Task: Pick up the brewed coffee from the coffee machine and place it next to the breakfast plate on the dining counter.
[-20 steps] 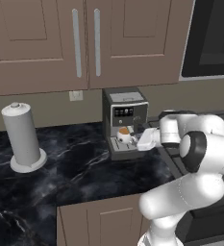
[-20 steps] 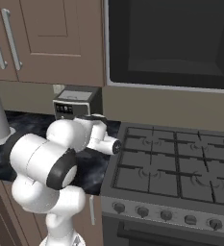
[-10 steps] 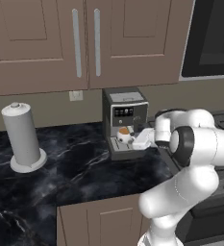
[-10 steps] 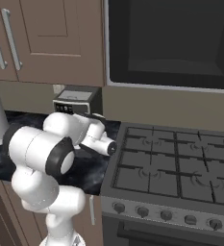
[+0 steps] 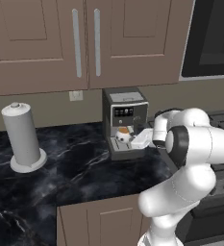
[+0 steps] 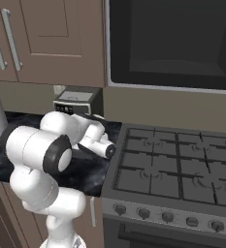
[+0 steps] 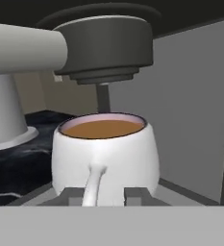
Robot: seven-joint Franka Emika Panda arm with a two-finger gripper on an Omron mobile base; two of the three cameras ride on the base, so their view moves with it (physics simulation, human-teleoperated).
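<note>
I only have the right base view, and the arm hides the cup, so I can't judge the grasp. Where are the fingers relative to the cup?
Observer: In the hand view the fingers sit low on either side of the handle of the cup. I cannot tell whether they pinch it.
Operator: Is the cup on the machine?
Observer: Yes, the left base view shows it on the drip tray of the coffee machine.
Operator: Is it full?
Observer: Brown coffee reaches close to the rim.
</note>
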